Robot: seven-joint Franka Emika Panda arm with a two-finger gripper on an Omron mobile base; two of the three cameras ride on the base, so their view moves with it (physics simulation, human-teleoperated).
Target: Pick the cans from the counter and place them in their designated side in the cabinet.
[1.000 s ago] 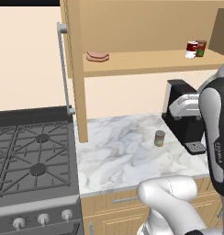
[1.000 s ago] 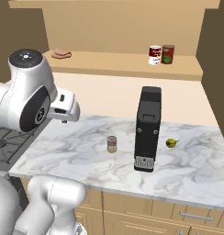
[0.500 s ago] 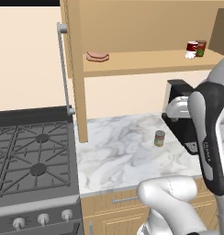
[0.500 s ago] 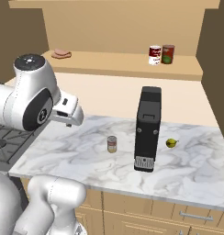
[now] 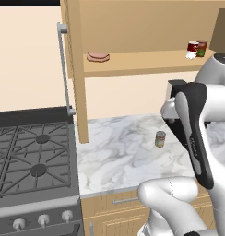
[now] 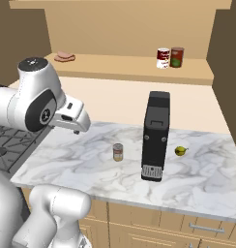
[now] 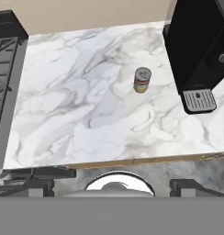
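One grey-olive can (image 7: 142, 80) upright on marble bench (image 7: 86, 114), beside black coffee machine (image 6: 155, 135); red can (image 6: 162, 58) on cabinet shelf (image 6: 129, 68). Fingers spread wide, empty.

A kitchen: gas stove (image 5: 33, 161), marble counter (image 6: 91, 160), wall cabinet (image 5: 133, 27), coffee machine (image 6: 155, 135).

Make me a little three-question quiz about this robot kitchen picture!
1. True or false: the grey-olive can stands on the counter.
2. The red can with a white band is: A) on the stove, B) on the cabinet shelf, C) in the pincer.
3. Fill in: the small yellow-green fruit lies beside the black ___.

Key: 1 true; 2 B; 3 coffee machine.
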